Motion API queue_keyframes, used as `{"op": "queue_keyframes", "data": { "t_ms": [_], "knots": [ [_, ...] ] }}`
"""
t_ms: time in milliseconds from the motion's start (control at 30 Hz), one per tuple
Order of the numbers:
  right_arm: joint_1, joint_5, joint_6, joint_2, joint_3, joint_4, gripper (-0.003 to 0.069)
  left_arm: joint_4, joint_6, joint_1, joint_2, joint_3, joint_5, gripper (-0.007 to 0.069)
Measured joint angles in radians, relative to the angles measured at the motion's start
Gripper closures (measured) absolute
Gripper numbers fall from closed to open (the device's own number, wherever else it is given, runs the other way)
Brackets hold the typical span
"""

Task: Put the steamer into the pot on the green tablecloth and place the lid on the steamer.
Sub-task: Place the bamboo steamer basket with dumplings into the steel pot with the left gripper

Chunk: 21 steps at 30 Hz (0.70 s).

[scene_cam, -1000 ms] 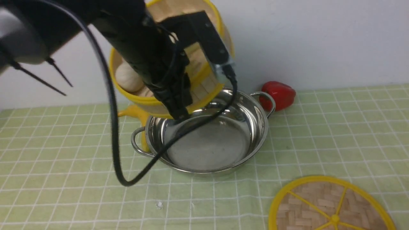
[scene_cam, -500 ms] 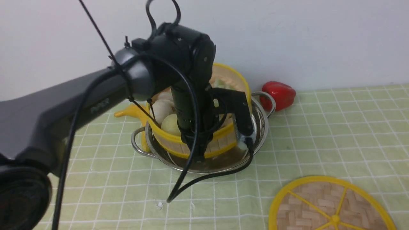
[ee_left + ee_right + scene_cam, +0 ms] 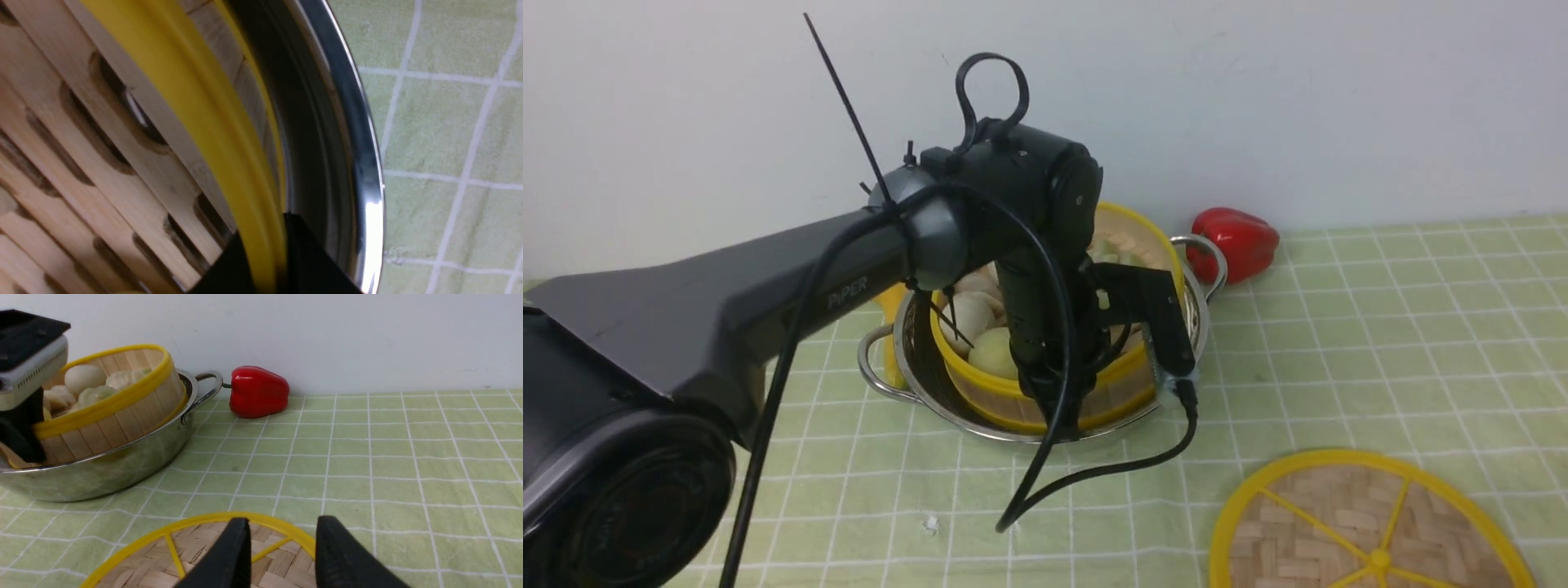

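Because the steamer (image 3: 118,416) sits tilted inside the pot (image 3: 102,473), the left jaws grip its rim, likely to level it; well away from the pot, the right jaws hover narrowly parted over the lid (image 3: 1339,531).

Robot lab staged as a kitchen
Blank white wall (image 3: 1339,98), green tablecloth (image 3: 1380,343), steel pot (image 3: 916,363) with a red pepper (image 3: 1233,243) at its two o'clock.
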Motion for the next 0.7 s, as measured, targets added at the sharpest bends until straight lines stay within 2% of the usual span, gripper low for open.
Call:
{"op": "queue_keyframes", "data": {
  "t_ms": [200, 300, 400, 567, 600, 667, 700],
  "knots": [
    [0.000, 0.000, 0.000, 0.000, 0.000, 0.000, 0.0416, 0.004, -0.034, 0.000, 0.025, 0.000, 0.000, 0.0581],
    [0.000, 0.000, 0.000, 0.000, 0.000, 0.000, 0.0415, 0.009, -0.052, -0.001, 0.032, 0.000, 0.002, 0.0518],
    [0.000, 0.000, 0.000, 0.000, 0.000, 0.000, 0.0415, 0.028, -0.070, -0.001, 0.028, -0.005, 0.002, 0.0422],
    [0.000, 0.000, 0.000, 0.000, 0.000, 0.000, 0.0415, 0.052, -0.098, -0.001, 0.004, -0.016, 0.011, 0.0153],
    [0.000, 0.000, 0.000, 0.000, 0.000, 0.000, 0.0415, 0.052, -0.101, -0.001, 0.003, -0.018, 0.013, 0.0144],
    [0.000, 0.000, 0.000, 0.000, 0.000, 0.000, 0.0414, 0.081, -0.149, -0.001, -0.016, -0.059, 0.038, 0.0036],
    [0.000, 0.000, 0.000, 0.000, 0.000, 0.000, 0.0414, 0.081, -0.154, -0.001, -0.017, -0.064, 0.038, 0.0030]
  ]
}}
